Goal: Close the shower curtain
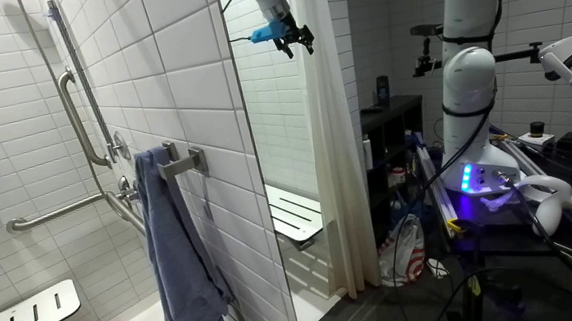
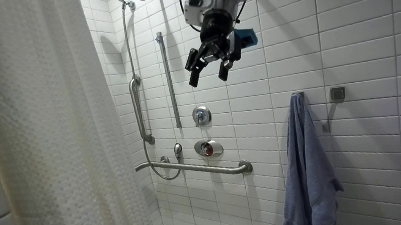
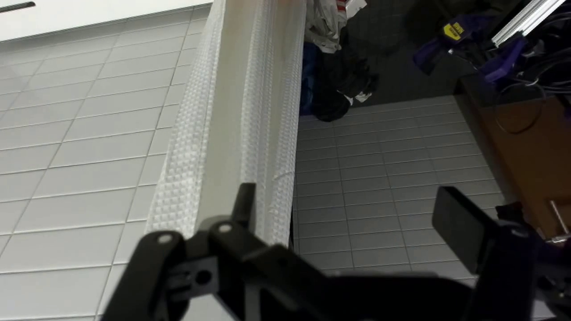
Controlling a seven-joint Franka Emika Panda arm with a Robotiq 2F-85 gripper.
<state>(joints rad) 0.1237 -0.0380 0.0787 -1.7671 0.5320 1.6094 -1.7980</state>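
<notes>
Shower curtain (image 2: 56, 137) hangs bunched in upright folds at nine o'clock in an exterior view rather than drawn across, so the closing itself seems not yet begun. The claw (image 2: 208, 78) hangs at twelve o'clock there, pointing down, its fingers spread apart and gripping nothing. In the wrist view the curtain runs from twelve o'clock down towards seven, behind the finger (image 3: 244, 205) on that side; a strip of it shows in the gap, but whether anything touches I cannot tell. I judge the step in hand to be lining up for a grip. Next, the claw likely needs to ease towards nine o'clock in the wrist view until a fold sits between both fingers, squeeze firmly, then draw the curtain across, probably towards the wall (image 2: 293, 59) where the towel (image 2: 307, 175) hangs at four o'clock in an exterior view.
</notes>
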